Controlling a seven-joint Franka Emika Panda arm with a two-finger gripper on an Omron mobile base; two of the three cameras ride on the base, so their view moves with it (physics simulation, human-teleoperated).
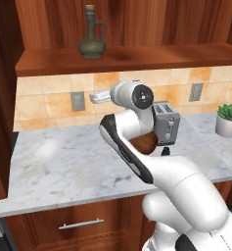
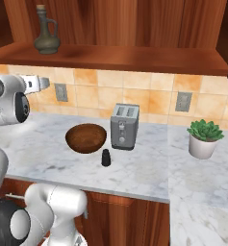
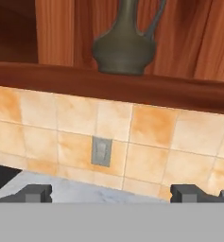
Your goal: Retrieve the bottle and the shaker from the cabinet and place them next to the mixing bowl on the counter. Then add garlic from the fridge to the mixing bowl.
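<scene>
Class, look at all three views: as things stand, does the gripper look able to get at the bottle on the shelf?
Probably yes. The bottle stands alone on the open shelf, with nothing in front of it. The gripper is open, below shelf level and facing the wall, so it must rise first.

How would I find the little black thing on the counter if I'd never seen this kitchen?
Look at the marble counter and find the silver toaster by the tiled wall. A brown wooden bowl sits just left of it. The shaker stands in front of the gap between them, nearer the counter's edge: small, dark and upright, much smaller than both.
</scene>
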